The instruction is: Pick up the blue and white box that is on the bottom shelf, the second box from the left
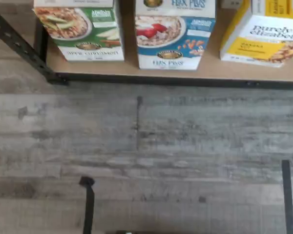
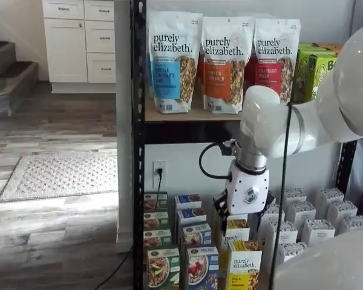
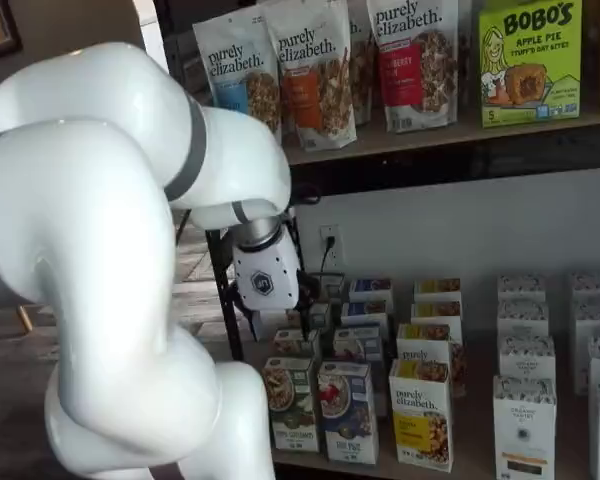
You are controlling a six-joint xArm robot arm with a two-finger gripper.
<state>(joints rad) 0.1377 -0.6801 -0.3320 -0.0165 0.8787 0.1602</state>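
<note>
The blue and white box (image 1: 175, 34) stands untouched at the bottom shelf (image 1: 185, 78) front edge, right of the green carton (image 1: 80, 30). The gripper (image 3: 265, 318) hangs above; jaws are open. Descent and grasp remain.

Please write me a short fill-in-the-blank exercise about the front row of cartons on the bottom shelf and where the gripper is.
1. On the bottom shelf, the blue and white box stands between the green-fronted carton and the ____ "purely elizabeth" carton.
2. The blue and white box pictures a bowl topped with ____ berries.
3. In both shelf views the gripper's white body hangs ____ the bottom-shelf cartons.

Missing words: yellow; red; above
</note>
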